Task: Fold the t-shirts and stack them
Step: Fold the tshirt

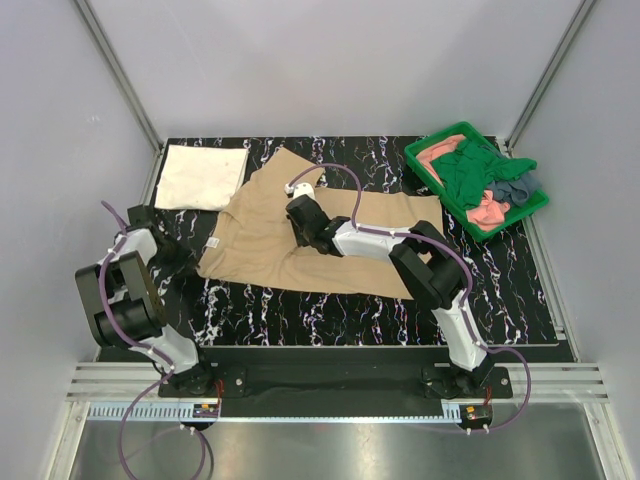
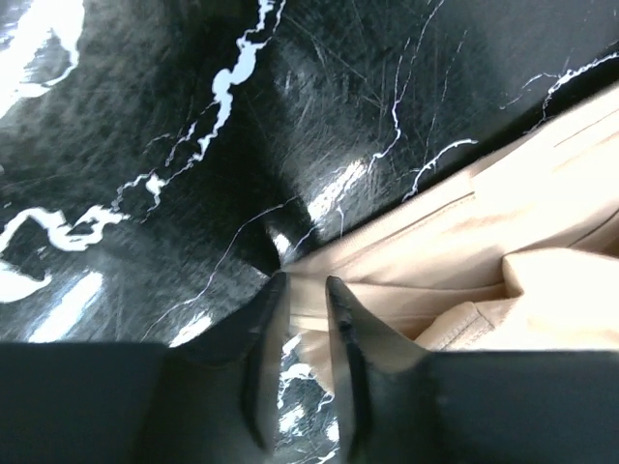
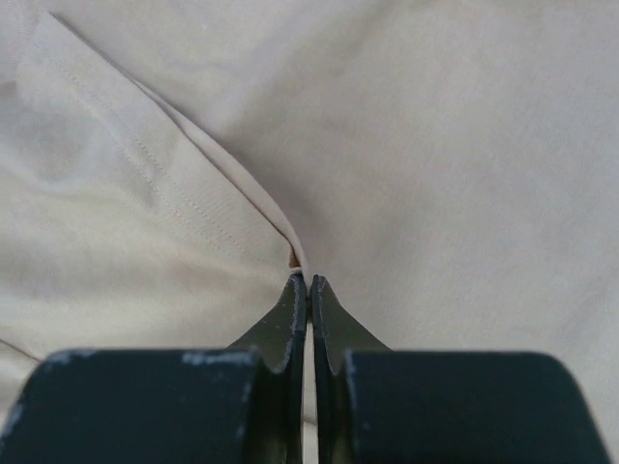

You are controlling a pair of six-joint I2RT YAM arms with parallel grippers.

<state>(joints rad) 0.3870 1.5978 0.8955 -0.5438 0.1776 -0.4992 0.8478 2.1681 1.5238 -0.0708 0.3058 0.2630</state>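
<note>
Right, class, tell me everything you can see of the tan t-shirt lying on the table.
The tan t-shirt is soft, plain, matte cloth with stitched hems. It lies mostly flat and partly folded, with shallow creases, across the middle of the black marbled table. The right tool is shut, pinching a raised ridge of it beside a stitched hem. The left tool sits at its left edge, fingers slightly apart at the hem. A folded cream-white shirt lies beside its far-left corner.

You see the whole black marbled table point(image 1: 300, 310) from high above its near edge, looking down, while both wrist cameras sit close against the tan t-shirt point(image 1: 260, 240), which all three views share.
</note>
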